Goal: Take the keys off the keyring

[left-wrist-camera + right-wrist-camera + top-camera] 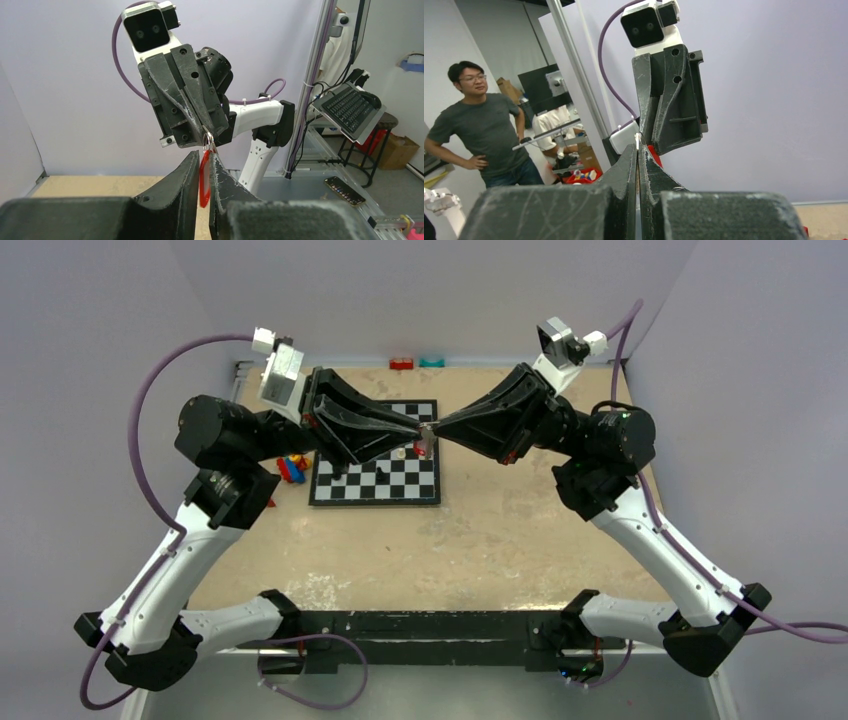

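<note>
Both grippers meet tip to tip above the chessboard (375,485). My left gripper (413,430) is slightly open around a red key tag (204,180), which stands edge-on between its fingers. A silver keyring (208,139) rises from the tag into the tips of my right gripper (438,430). In the right wrist view my right gripper (638,148) is shut on a thin metal edge of the keyring (637,140), with the red tag (654,153) just behind. A small silver key (424,447) hangs below the meeting point. How many keys hang there I cannot tell.
Coloured toy blocks (292,468) lie left of the chessboard under the left arm. A red piece (401,364) and a teal piece (432,362) sit at the table's far edge. A person (484,130) stands beyond the table.
</note>
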Available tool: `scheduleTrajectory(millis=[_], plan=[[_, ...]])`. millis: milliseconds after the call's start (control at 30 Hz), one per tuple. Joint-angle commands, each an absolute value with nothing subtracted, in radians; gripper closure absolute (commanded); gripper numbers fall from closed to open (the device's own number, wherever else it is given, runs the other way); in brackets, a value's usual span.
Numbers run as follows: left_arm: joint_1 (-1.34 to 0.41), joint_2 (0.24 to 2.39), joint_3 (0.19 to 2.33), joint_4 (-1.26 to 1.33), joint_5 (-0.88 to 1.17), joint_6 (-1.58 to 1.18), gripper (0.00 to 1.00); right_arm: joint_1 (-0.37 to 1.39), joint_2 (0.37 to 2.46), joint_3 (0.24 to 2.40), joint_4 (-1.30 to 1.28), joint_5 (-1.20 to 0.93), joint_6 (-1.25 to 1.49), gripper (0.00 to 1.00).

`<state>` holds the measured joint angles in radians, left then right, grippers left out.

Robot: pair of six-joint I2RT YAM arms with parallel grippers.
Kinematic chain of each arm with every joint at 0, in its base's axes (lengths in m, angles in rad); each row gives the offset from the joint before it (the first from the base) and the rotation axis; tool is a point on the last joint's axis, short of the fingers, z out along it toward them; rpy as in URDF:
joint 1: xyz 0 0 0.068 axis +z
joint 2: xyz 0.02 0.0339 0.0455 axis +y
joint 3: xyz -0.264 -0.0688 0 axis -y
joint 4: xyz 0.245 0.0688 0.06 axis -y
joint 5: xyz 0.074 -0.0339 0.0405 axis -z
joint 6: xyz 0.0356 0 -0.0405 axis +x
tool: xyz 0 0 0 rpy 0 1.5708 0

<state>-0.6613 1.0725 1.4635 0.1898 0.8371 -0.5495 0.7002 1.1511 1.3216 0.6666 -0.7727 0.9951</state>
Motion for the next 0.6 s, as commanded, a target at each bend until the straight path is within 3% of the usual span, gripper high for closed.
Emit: scheduleTrajectory(millis=[0, 133, 267, 567], plan=[[-0.658, 1.062, 1.499, 0.190, 0.826, -0.523, 0.81, 0.704, 1.142, 1.323, 0.681, -0.763, 0.987, 1.00], [-0.658, 1.059, 1.498, 0.189, 0.827, -0.521, 0.83, 0.705, 1.144, 1.328, 0.675, -0.764, 0.984, 1.00], [-0.659, 1.060, 1.506, 0.167, 0.819, -0.519, 1.00, 0.705, 1.144, 1.325, 0.660, -0.765, 0.975, 1.00], [-0.658, 1.045, 1.530, 0.038, 0.799, -0.432, 1.00, 0.712, 1.136, 1.324, 0.564, -0.768, 0.921, 1.00]])
